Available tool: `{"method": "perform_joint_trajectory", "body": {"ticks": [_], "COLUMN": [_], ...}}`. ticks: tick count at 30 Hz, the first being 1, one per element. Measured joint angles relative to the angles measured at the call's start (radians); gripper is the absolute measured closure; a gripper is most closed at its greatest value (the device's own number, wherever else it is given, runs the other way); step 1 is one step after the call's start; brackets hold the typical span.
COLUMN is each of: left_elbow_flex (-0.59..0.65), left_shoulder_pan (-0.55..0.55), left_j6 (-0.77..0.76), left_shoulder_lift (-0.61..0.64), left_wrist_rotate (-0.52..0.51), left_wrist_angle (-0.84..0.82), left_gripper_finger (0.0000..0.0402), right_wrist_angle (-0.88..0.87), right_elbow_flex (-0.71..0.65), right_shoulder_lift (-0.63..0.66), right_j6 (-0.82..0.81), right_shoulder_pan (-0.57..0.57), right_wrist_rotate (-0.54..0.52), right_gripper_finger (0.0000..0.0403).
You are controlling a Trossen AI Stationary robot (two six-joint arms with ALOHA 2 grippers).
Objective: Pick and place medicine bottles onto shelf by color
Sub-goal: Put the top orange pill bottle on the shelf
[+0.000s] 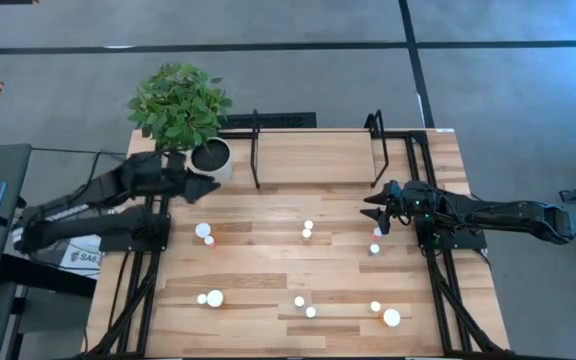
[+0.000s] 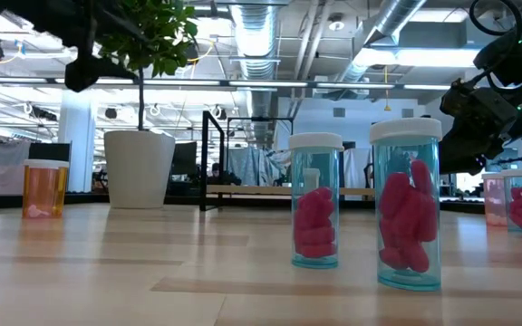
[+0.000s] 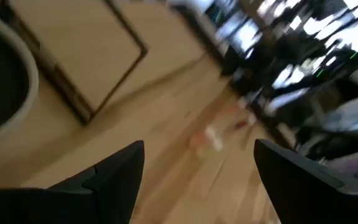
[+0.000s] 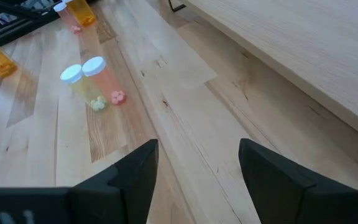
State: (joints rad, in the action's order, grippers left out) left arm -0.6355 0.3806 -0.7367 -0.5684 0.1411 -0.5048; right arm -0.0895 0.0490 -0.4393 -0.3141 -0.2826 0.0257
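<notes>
Plank tabletop (image 1: 268,270) carries the scattered medicine bottles (image 1: 308,231); none is shelved. My right gripper (image 4: 194,177), jaws parted and empty, hovers beside the shelf (image 1: 313,158); my left gripper (image 3: 194,180), partly open, moves by the plant pot (image 1: 211,158). Next: descend onto one bottle.

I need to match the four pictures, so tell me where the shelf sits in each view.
High view: shelf at the table's far edge, centre.
Low view: far back, behind the bottles.
Left wrist view: ahead of the left claw.
Right wrist view: its board ahead of the right claw.
Shared landmark: white plant pot by the shelf's end; absent from right wrist view.
</notes>
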Motion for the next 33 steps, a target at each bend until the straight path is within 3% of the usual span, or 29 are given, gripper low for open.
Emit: {"method": "perform_joint_trajectory", "body": {"ticks": [7, 13, 18, 29, 33], "left_elbow_flex": [-0.21, -0.284, -0.287, -0.286, -0.268], "left_shoulder_pan": [-0.061, -0.16, -0.257, -0.421, -0.458], "left_j6": [0.059, 0.029, -0.071, -0.26, -0.346], "left_shoulder_lift": [-0.249, -0.366, -0.427, -0.551, -0.585], "left_wrist_rotate": [0.038, 0.013, -0.002, -0.168, -0.183], "left_wrist_angle": [-0.319, -0.511, -0.545, -0.61, -0.623], "left_gripper_finger": [0.0111, 0.0111, 0.0111, 0.0111, 0.0111], "right_wrist_angle": [0.0, 0.0, 0.0, 0.0, 0.001], "right_elbow_flex": [0.0, 0.0, 0.0, 0.0, 0.0], "right_shoulder_lift": [0.0, 0.0, 0.0, 0.0, 0.0], "right_j6": [0.0, 0.0, 0.0, 0.0, 0.0], "right_shoulder_pan": [0.0, 0.0, 0.0, 0.0, 0.0], "right_wrist_rotate": [0.0, 0.0, 0.0, 0.0, 0.0], "right_gripper_finger": [0.0154, 0.0154, 0.0154, 0.0154, 0.0154]}}
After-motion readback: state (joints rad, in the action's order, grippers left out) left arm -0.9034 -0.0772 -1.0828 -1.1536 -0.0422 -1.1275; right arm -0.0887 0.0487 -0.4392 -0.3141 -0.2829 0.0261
